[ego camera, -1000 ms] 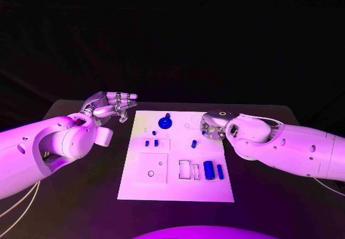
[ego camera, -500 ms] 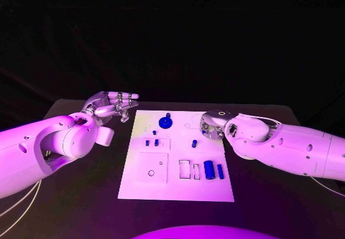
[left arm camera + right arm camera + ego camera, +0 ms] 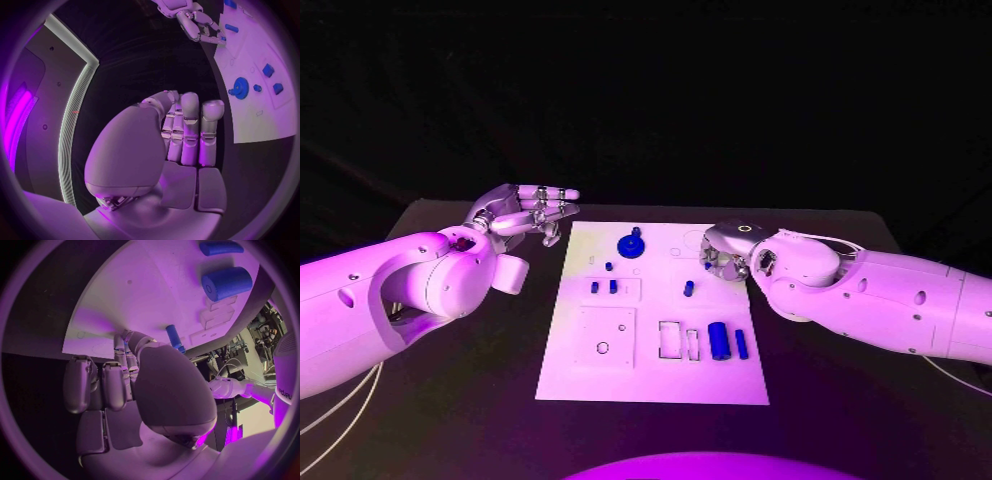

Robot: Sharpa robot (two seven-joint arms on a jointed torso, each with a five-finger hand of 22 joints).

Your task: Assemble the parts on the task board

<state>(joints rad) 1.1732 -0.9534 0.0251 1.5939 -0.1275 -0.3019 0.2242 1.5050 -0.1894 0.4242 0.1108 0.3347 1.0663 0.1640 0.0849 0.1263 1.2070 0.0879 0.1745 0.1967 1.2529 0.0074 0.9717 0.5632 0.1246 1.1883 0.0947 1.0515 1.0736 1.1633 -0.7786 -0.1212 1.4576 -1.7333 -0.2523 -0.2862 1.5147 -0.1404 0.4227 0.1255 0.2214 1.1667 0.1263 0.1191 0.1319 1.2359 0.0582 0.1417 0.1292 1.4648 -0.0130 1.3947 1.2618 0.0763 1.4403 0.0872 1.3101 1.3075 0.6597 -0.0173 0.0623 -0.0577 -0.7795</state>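
Your task board [image 3: 653, 375] lies in the middle of the head view on the black bench [image 3: 848, 400], its long sides running toward the top of the frame.

In the upper part of the board you see a blue gear [image 3: 632, 246]. Just below it two small blue pegs [image 3: 603, 287] stand side by side left of centre, and a single blue peg [image 3: 688, 288] stands right of centre. Lower on the board, right of centre, a thick blue cylinder [image 3: 717, 341] lies lengthwise, with a thinner blue rod [image 3: 741, 344] just beside it on the right.

Your left hand [image 3: 524, 212] sits at the upper left of the board, off its edge and over the bench. Its fingers [image 3: 189, 131] are curled inward together, and the left wrist view shows nothing between them.

Your right hand [image 3: 727, 250] is at the board's upper right edge, above the single peg. In the right wrist view its fingers [image 3: 94, 384] are bent toward the white plate, with the peg close by the thumb. It most likely has hold of a small blue piece, which shows at the fingertips in the head view.
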